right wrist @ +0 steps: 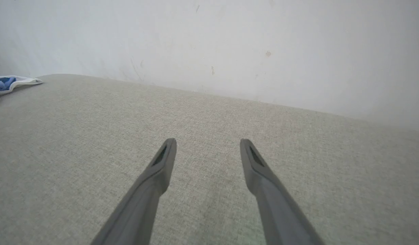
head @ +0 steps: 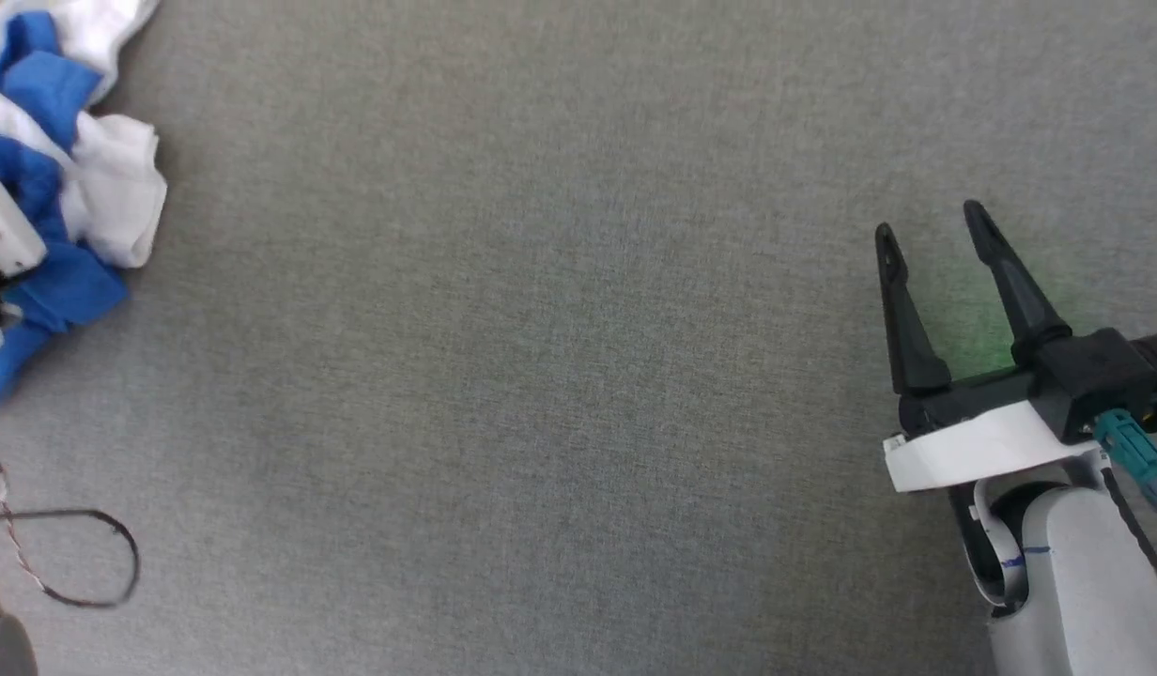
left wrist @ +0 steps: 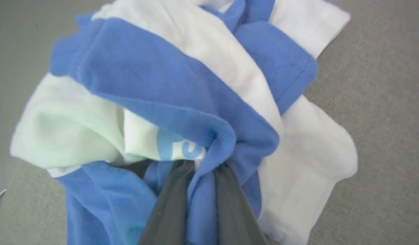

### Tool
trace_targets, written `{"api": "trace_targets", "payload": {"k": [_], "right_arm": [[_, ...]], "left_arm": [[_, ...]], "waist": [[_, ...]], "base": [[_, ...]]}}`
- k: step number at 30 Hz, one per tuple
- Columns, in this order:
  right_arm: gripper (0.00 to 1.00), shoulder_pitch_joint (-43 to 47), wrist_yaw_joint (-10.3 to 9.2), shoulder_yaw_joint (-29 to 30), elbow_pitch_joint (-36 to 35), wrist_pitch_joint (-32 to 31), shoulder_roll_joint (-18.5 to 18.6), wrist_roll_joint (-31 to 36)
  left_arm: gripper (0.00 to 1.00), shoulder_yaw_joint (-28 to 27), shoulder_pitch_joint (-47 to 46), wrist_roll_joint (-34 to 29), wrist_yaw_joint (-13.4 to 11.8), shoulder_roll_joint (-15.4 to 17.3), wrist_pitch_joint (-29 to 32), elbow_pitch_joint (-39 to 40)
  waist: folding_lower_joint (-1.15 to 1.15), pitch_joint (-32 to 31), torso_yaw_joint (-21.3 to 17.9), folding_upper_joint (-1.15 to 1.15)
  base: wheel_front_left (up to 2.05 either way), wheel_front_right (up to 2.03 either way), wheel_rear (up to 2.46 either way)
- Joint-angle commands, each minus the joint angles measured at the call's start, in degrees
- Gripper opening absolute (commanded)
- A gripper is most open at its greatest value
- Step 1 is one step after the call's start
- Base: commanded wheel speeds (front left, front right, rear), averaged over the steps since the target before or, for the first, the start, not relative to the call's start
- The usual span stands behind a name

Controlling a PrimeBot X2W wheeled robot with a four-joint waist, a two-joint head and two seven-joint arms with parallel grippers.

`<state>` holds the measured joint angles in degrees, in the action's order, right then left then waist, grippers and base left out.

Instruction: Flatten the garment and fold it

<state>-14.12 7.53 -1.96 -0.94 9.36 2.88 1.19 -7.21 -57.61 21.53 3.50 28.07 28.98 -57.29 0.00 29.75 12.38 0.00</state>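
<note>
The shirt (head: 109, 188) lies crumpled, white and blue, at the far left of the grey cloth surface (head: 541, 376), with the left claw (left wrist: 203, 166) right in it, fingers pinched together on a fold of blue cloth. The right claw (head: 929, 223) hangs spread and empty well apart on the other side, the heap straight off to its left. Bundled so, the shirt shows no long axis; I'd say the left claw must drag it inward first.

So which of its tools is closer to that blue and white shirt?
Left. The left tool is clamped on a blue fold of the shirt; the right tool hangs open, far off over the grey surface.
</note>
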Motion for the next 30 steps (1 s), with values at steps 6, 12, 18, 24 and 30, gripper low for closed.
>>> {"api": "trace_targets", "payload": {"k": [6,12,18,24,30], "right_arm": [[1.0,1.67,-0.04,0.65,2.82,2.07,-0.01,-2.65],[1.0,4.67,-0.04,1.8,4.65,3.01,-0.01,-4.73],[1.0,7.39,-0.04,2.86,5.54,3.41,-0.01,-6.13],[1.0,9.8,-0.04,3.78,5.45,3.33,-0.01,-6.79],[1.0,11.24,-0.04,3.93,3.89,2.46,-0.01,-7.16]], "left_arm": [[0.0,0.96,-0.22,-2.39,-0.46,1.08,-15.91,6.09],[0.0,5.32,-2.49,-6.71,1.15,1.82,-28.77,10.19],[0.0,9.46,-4.84,-8.87,2.48,0.22,-36.25,12.61],[0.0,14.53,-5.39,-8.78,3.5,-4.43,-39.91,17.17],[0.0,17.23,0.06,-4.24,3.8,-11.28,-39.75,24.67]], "waist": [[0.0,-9.83,-0.26,0.0],[0.0,-17.03,-0.78,0.0],[0.0,-21.66,-2.3,0.0],[0.0,-25.05,-6.4,0.0],[0.0,-26.54,-12.62,0.0]], "base": [[0.0,0.0,0.0],[0.0,0.0,0.0],[0.0,0.0,0.0],[0.0,0.0,0.0],[0.0,0.0,0.0]]}}
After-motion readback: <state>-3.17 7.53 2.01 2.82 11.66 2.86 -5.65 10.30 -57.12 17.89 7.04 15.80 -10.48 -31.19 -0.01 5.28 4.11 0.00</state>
